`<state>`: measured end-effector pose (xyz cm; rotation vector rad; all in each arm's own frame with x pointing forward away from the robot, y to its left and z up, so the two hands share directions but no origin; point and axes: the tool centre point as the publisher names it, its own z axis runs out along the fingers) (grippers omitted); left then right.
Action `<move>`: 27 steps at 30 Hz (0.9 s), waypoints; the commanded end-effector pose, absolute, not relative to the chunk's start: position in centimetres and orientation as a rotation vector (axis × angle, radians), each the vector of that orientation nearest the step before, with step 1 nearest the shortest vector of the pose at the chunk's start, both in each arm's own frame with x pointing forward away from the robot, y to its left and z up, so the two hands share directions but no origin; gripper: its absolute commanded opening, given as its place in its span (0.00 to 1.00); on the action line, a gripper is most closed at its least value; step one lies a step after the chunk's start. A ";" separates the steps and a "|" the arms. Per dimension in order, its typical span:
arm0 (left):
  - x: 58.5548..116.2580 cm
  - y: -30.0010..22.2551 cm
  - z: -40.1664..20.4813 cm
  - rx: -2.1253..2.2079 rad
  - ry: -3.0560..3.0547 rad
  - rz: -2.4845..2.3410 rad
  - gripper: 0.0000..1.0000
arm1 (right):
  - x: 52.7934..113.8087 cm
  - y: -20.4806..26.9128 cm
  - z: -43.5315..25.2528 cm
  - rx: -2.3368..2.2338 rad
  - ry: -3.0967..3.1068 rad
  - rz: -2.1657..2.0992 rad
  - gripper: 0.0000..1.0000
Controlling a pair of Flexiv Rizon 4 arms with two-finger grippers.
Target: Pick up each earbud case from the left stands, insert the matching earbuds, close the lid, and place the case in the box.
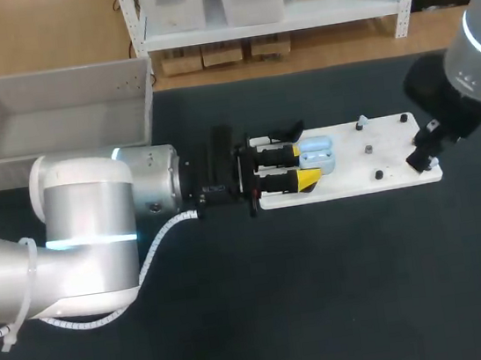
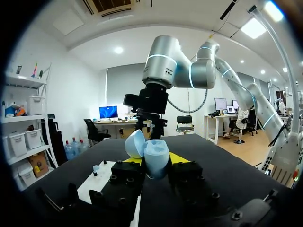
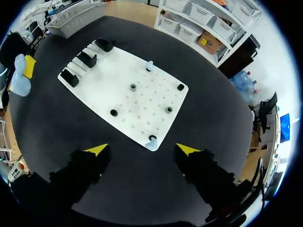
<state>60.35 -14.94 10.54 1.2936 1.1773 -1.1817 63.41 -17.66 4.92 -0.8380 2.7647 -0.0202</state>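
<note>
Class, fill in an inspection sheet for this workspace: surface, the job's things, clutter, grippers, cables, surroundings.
Surface: black table with a white board lying on it.
Job's things: pale blue earbud case, lid open, in the left gripper; three black stands at one end of the board, all empty; grey box, nothing visible inside; two pale bits on the board's pegs, possibly earbuds.
Clutter: nothing seen.
Grippers: left gripper shut on the earbud case; right gripper open, holding nothing, by the board's other end.
Cables: white coiled cable along the left arm, clear of the board.
Surroundings: nothing seen reaching over the table.
</note>
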 end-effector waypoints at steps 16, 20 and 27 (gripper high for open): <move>60.2 -15.0 10.4 1.288 1.176 -1.176 0.00 | 64.1 -18.3 3.0 -0.877 2.831 -0.056 0.45; 60.2 -15.0 10.4 1.288 1.176 -1.176 0.00 | 64.1 -18.3 2.7 -0.885 2.835 -0.066 0.43; 60.2 -15.0 10.4 1.288 1.176 -1.176 0.00 | 64.2 -18.5 2.2 -0.890 2.840 -0.089 0.39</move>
